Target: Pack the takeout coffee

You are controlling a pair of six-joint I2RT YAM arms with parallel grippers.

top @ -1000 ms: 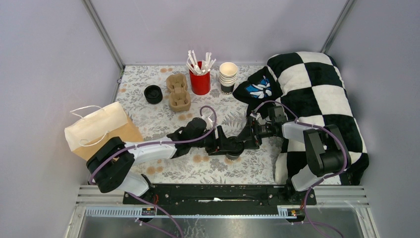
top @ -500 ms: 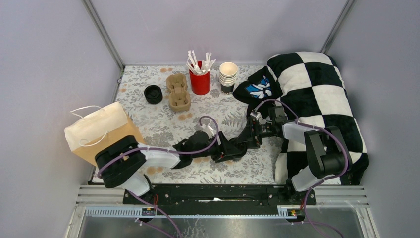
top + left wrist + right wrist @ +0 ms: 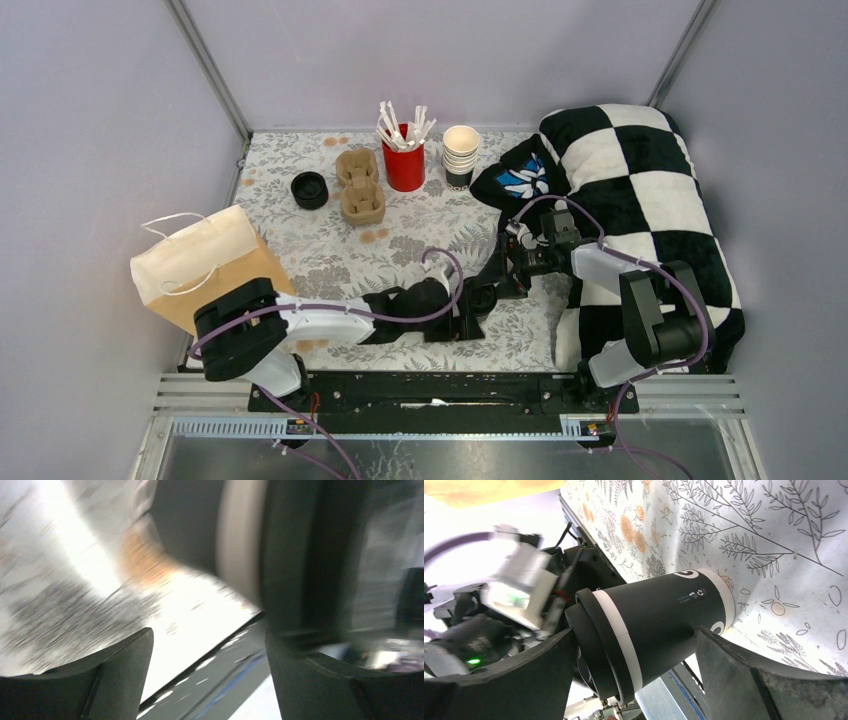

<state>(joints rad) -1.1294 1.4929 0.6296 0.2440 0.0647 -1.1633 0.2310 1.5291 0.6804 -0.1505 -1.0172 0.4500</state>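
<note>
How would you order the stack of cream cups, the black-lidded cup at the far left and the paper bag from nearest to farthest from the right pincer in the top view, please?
From the right pincer:
1. stack of cream cups, far edge, slightly to its left.
2. black-lidded cup, far left.
3. paper bag, left edge.
</note>
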